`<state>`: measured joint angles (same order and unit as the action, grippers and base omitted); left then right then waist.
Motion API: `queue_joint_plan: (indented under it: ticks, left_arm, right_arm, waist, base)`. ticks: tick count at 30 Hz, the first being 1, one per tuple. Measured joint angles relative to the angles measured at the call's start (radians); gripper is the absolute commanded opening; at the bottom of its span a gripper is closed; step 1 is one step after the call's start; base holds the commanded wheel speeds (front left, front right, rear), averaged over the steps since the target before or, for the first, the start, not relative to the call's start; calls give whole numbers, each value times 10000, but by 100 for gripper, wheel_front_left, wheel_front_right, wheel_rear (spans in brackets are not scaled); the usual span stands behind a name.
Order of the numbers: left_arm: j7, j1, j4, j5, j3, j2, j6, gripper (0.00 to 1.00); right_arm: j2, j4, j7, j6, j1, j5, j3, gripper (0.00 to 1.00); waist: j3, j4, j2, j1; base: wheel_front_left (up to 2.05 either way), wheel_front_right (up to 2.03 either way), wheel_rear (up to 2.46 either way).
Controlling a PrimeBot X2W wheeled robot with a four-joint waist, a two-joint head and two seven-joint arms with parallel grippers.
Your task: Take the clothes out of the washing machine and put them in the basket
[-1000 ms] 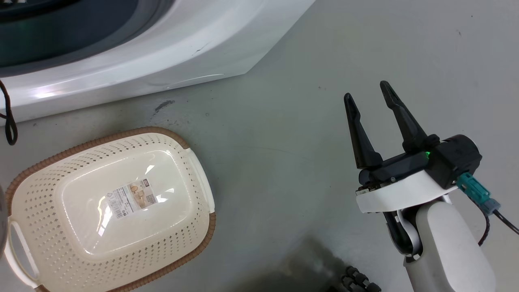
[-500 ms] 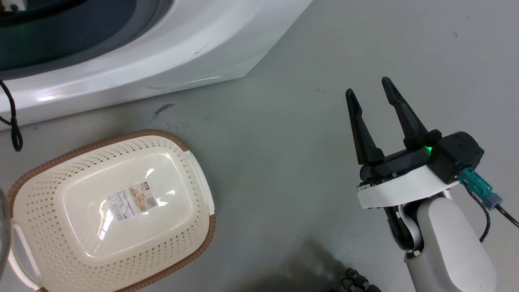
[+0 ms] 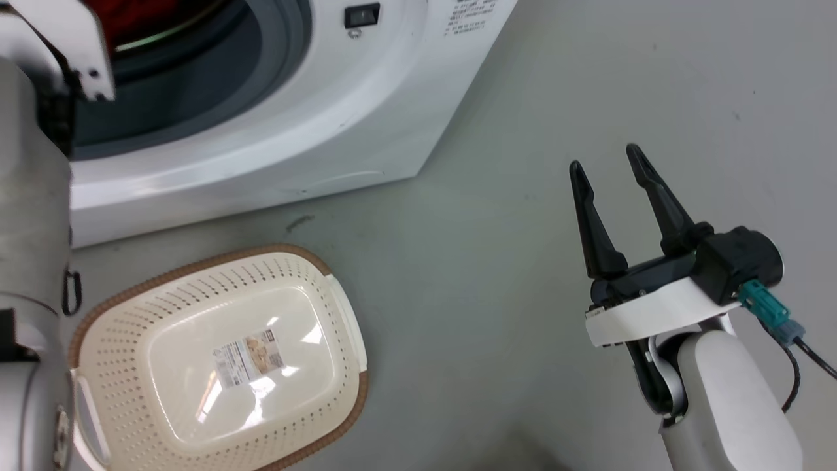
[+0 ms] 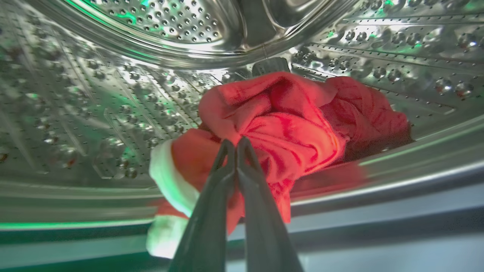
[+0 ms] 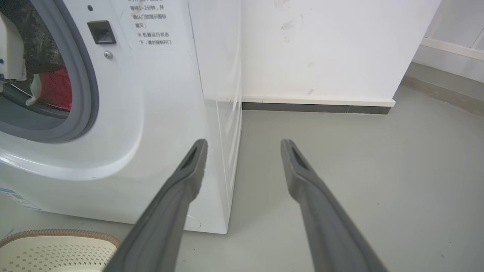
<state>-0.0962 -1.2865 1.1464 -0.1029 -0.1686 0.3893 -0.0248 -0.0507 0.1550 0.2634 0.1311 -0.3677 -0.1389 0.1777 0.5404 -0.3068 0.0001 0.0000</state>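
1. Grey floor (image 3: pixel 497 261) runs back to a white wall (image 5: pixel 321 45). The white front-loading washing machine (image 3: pixel 314 131) stands on it at the upper left of your head view.
2. Your left tool (image 4: pixel 235 145) is inside the perforated steel drum (image 4: pixel 94 113). Its fingers are pressed together at the tips, pinching a fold of the red clothes (image 4: pixel 287 124).
3. You'll see the clothes bunched at the drum's front lip. A white band (image 4: pixel 170 177) of trim on one garment drapes over that lip, just beside the fingers.
4. Through the grey gasket (image 5: pixel 89 75) in your right wrist view, a patch of red shows inside the machine.
5. Your basket (image 3: pixel 118 353) sits on the floor in front of the machine, near it but apart. Its brown rim faces up and a paper label (image 3: pixel 248 360) shows on its bottom.
6. Your right tool (image 3: pixel 604 158) hovers over bare floor, well to the right of the basket, with its fingers spread apart.
7. Your pale left forearm (image 3: pixel 29 229) rises along the left edge of the head view toward the porthole.
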Motion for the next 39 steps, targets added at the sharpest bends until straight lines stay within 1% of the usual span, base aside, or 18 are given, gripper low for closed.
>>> queue_joint_plan:
  ticks: [5, 13, 18, 22, 25, 39]
  left_arm:
    - [1135, 696, 245, -251, 56, -337, 46, 0]
    - [2773, 1634, 642, -677, 130, -846, 282, 0]
    - [3323, 1959, 685, -865, 186, -972, 433, 0]
    - [3524, 2253, 428, -986, 232, -1154, 531, 0]
    - [3561, 2627, -29, -1143, 343, -1258, 596, 0]
    - [3576, 5699, -4615, -1308, 1043, -1891, 476, 0]
  right_arm:
    - [2, 171, 0, 0, 366, 144, -165, 100]
    - [4, 311, 0, 0, 981, 366, -479, 100]
    - [2, 314, 0, 0, 1265, 439, -662, 100]
    - [2, 316, 0, 0, 1448, 508, -782, 100]
    - [4, 336, 0, 0, 1613, 510, -851, 100]
    - [2, 458, 0, 0, 2359, 719, -1112, 100]
  waist:
    - [-702, 181, 0, -1]
    - [-1838, 542, 0, 0]
    - [-2380, 800, 0, -1]
    - [-2715, 989, 0, -1]
    - [-2969, 1111, 0, -1]
    - [-4296, 1690, 0, -2]
  base:
    - [0, 0, 0]
    - [0, 0, 0]
    - [0, 0, 0]
    - [0, 0, 0]
    - [0, 0, 0]
    - [0, 0, 0]
